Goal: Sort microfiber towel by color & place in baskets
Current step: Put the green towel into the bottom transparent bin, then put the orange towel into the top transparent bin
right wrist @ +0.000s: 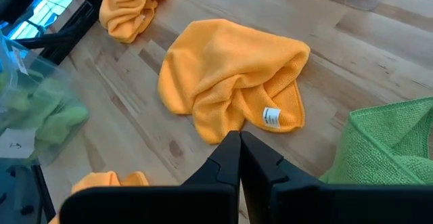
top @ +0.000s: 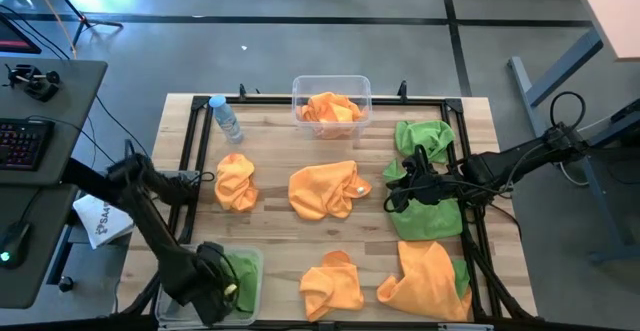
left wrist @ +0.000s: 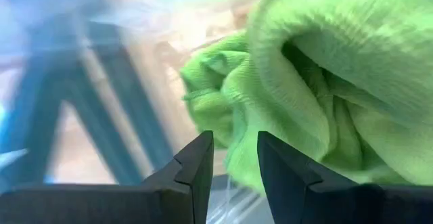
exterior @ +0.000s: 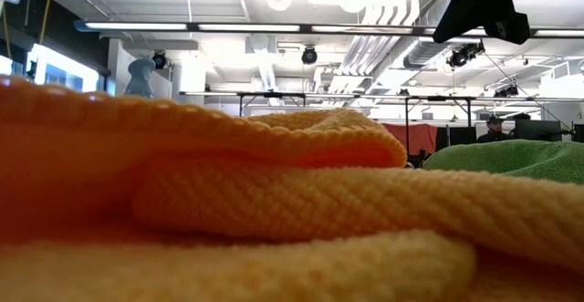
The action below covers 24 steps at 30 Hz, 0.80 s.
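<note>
My left gripper (top: 228,293) (left wrist: 235,139) is above the near-left basket (top: 252,256), open by a narrow gap, right against the green towel (top: 243,271) (left wrist: 325,82) just being let go over it. My right gripper (top: 392,186) (right wrist: 239,137) is shut and empty. It hovers over the table between the centre orange towel (top: 325,189) (right wrist: 223,75) and a green towel (top: 430,216) (right wrist: 392,143). The far basket (top: 300,89) holds an orange towel (top: 330,106). More orange towels lie at the left (top: 236,181) and near edge (top: 333,283) (top: 425,276). Another green towel (top: 425,139) lies far right. My left gripper stands close against the crumpled green towel dropping into the near-left basket. The cloth shows just beyond and beside the fingers (left wrist: 284,176). I cannot tell whether they touch it. Nothing shows pinched between them.
A small clear water bottle (top: 226,118) lies at the far left of the table. A strip of green (top: 462,276) shows under the near-right orange towel. In the low view an orange towel (exterior: 228,202) fills the foreground. A desk with a keyboard (top: 25,141) stands left of the table.
</note>
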Tool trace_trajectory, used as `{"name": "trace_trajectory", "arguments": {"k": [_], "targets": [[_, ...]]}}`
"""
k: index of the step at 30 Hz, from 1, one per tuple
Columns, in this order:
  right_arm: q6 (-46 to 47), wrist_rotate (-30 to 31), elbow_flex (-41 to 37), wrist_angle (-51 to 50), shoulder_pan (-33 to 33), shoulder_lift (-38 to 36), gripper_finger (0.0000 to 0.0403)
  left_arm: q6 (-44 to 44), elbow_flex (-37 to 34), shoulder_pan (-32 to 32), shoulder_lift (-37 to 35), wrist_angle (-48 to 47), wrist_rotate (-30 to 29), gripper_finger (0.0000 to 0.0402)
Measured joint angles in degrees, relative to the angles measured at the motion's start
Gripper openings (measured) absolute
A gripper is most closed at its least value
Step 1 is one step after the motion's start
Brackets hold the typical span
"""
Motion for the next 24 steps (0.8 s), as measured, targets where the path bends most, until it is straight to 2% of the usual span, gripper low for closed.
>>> {"name": "trace_trajectory", "arguments": {"k": [5,13,20,24], "targets": [[1.04,2.07,0.00,0.00,-0.02,0.00,0.0000,-0.09,1.64,-0.46,-7.12,-6.43,-3.37,0.0106],[3.64,2.26,0.00,0.16,0.00,1.48,0.0000,3.77,1.91,-0.65,-16.35,-9.65,-22.64,0.0106],[3.58,0.18,0.00,1.63,0.00,9.03,0.0000,16.46,1.93,3.16,-21.17,-11.11,-40.43,0.0106],[0.82,-1.15,0.00,3.15,0.00,14.18,0.0000,26.91,1.93,7.84,-22.32,-11.15,-44.67,0.0106]]}}
